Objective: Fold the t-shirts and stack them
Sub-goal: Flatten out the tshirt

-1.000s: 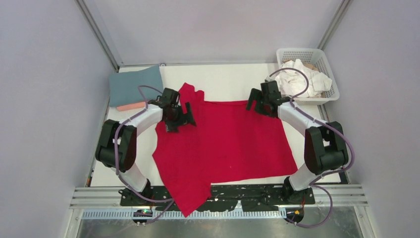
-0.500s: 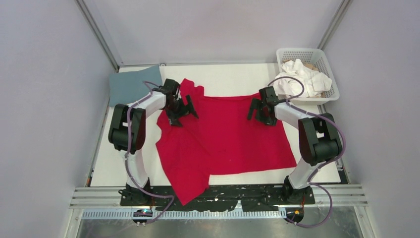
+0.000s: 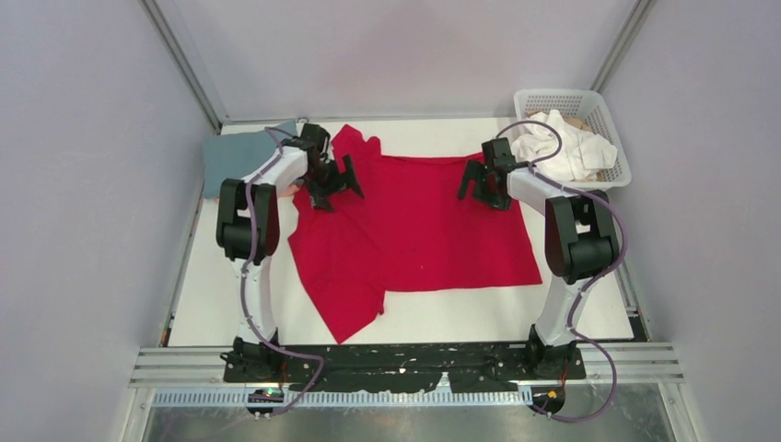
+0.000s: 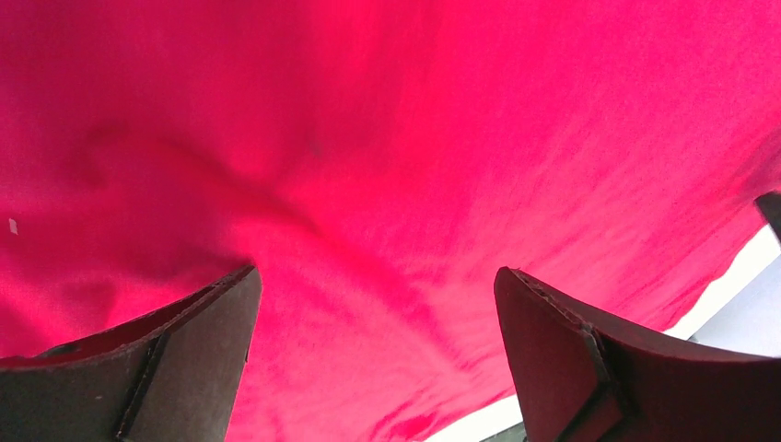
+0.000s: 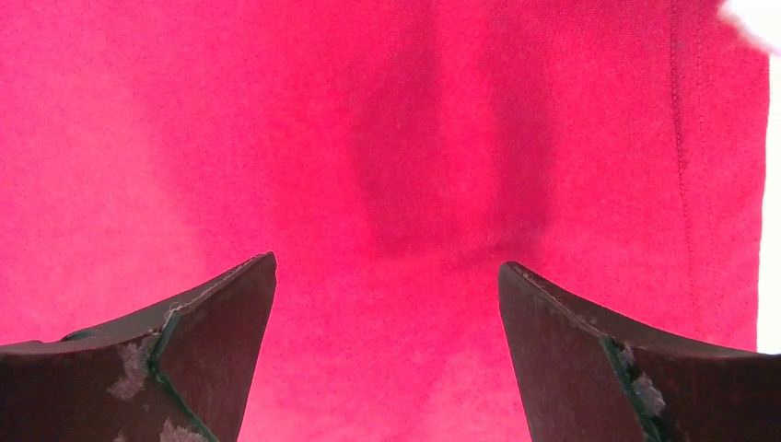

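Red cotton, thin and limp: the red t-shirt (image 3: 433,235) lies spread mostly flat across the middle of the white table (image 3: 433,318). One sleeve (image 3: 357,147) is bunched at the far left and a loose flap (image 3: 355,308) trails toward the near-left edge.

Judgement: light and soft, with no stiffness of its own. It will sag from any pinch, drag on the table rather than slide cleanly, and crease where gathered. Not fragile. The left wrist view shows low ripples. The right wrist view shows smooth cloth with a stitched hem (image 5: 683,138) just inside the shirt's edge.

Where to hold: at the two far corners or along the hemmed edge, where doubled cloth gives the fingers more to bite. A pinch mid-panel would only raise a tent.

Left gripper (image 3: 337,181): jaws spread wide, empty, low over the far-left part of the shirt near the sleeve. Right gripper (image 3: 479,187): jaws likewise wide, empty, over the far-right corner. Whether the fingertips touch the cloth cannot be told.

Outward: a folded blue-grey shirt (image 3: 235,157) sits at the far-left corner, just beside the red one. White shirts (image 3: 566,147) lie crumpled in the basket (image 3: 558,93) at the far right. Folding of the red shirt is not yet begun.
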You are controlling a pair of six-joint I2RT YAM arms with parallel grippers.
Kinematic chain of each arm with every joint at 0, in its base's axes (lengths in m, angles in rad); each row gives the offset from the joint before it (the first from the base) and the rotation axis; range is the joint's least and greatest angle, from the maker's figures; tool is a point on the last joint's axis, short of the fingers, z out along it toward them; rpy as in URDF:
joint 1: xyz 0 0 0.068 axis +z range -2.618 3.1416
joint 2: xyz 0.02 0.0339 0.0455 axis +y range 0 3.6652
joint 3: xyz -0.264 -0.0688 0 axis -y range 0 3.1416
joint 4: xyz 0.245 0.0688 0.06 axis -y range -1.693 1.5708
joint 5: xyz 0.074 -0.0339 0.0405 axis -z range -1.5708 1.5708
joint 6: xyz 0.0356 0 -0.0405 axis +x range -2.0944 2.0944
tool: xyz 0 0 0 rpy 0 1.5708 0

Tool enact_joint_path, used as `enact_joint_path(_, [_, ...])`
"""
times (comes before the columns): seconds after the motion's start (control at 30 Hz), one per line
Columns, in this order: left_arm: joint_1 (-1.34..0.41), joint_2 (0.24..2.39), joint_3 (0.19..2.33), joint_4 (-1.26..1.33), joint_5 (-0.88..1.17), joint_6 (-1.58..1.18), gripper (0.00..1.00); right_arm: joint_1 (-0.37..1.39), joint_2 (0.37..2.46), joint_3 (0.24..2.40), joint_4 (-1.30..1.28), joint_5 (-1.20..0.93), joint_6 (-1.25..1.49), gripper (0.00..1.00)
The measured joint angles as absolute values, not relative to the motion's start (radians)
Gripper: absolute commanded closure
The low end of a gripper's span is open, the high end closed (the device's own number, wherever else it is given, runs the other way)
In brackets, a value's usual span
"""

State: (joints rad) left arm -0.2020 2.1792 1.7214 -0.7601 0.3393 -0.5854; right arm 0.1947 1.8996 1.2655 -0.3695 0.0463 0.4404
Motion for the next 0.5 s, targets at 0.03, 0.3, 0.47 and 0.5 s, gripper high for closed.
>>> enact_joint_path(0.03, [-0.204, 2.161, 1.696, -0.754, 0.336, -0.577, 0.00, 0.196, 1.893, 1.266, -0.376, 0.046, 0.432, 0.05])
enact_joint_path(0.3, [-0.313, 1.646, 1.232, -0.739, 0.235, -0.586, 0.00, 0.275, 1.598, 1.125, -0.390, 0.078, 0.423, 0.05])
enact_joint_path(0.47, [-0.493, 1.279, 0.950, -0.744, 0.143, -0.672, 0.00, 0.316, 1.297, 0.906, -0.389, 0.132, 0.485, 0.05])
enact_joint_path(0.5, [-0.542, 1.222, 0.886, -0.755, 0.126, -0.705, 0.01, 0.314, 1.240, 0.862, -0.399, 0.154, 0.498, 0.05])
